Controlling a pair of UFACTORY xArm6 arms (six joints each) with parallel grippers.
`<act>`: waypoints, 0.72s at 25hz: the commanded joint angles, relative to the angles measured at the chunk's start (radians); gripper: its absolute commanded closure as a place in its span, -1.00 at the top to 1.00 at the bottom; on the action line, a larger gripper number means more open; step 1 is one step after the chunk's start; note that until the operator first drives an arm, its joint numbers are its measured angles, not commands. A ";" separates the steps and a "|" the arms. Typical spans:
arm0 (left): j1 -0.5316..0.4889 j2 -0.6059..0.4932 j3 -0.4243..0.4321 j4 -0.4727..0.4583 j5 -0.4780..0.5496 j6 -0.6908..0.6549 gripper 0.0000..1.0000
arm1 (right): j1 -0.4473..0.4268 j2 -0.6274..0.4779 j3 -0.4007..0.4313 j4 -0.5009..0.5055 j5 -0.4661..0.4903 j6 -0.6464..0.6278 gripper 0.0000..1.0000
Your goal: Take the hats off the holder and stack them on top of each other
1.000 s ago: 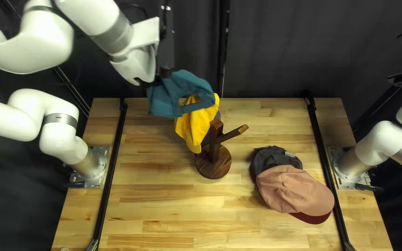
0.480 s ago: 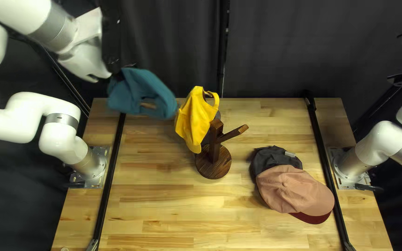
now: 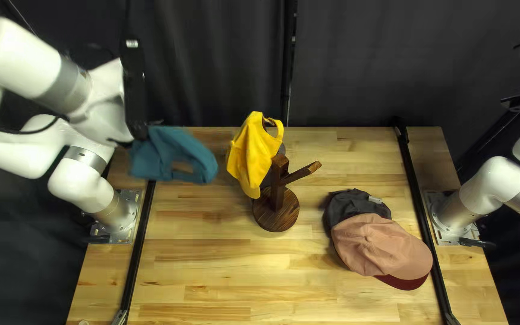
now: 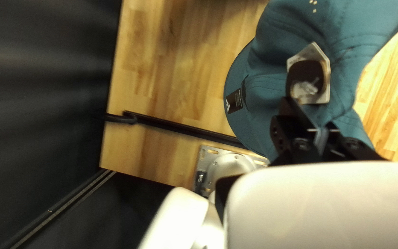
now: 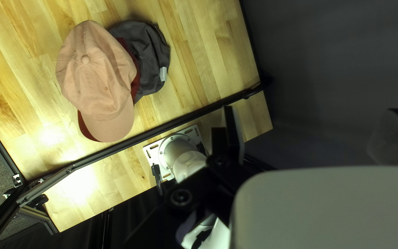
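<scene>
While the left gripper (image 3: 139,135) clamps the teal hat (image 3: 172,155) above the table's (image 3: 224,271) far left corner, the hat stretches sideways from it toward the yellow hat (image 3: 251,153) on the holder (image 3: 278,198). Left wrist view: its fingers (image 4: 308,83) pinch the cloth, which spreads ahead of them. Right wrist view: the right gripper (image 5: 228,138) hangs open and empty, apart from the pink hat (image 5: 95,79) lying on the grey hat (image 5: 149,58).

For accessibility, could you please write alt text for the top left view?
The left gripper holds a teal cap above the table's left side. A yellow cap hangs on the wooden holder; a pink cap lies on a grey cap.
</scene>
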 commanded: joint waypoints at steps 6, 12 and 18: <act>-0.112 -0.092 0.220 -0.059 -0.088 -0.207 -1.00 | 0.000 0.000 0.000 0.000 0.000 0.000 1.00; -0.245 -0.176 0.299 -0.056 -0.063 -0.378 -1.00 | 0.000 0.000 0.000 0.000 0.000 0.000 1.00; -0.397 -0.261 0.391 -0.048 -0.060 -0.567 1.00 | 0.000 0.000 0.000 0.000 0.000 0.000 1.00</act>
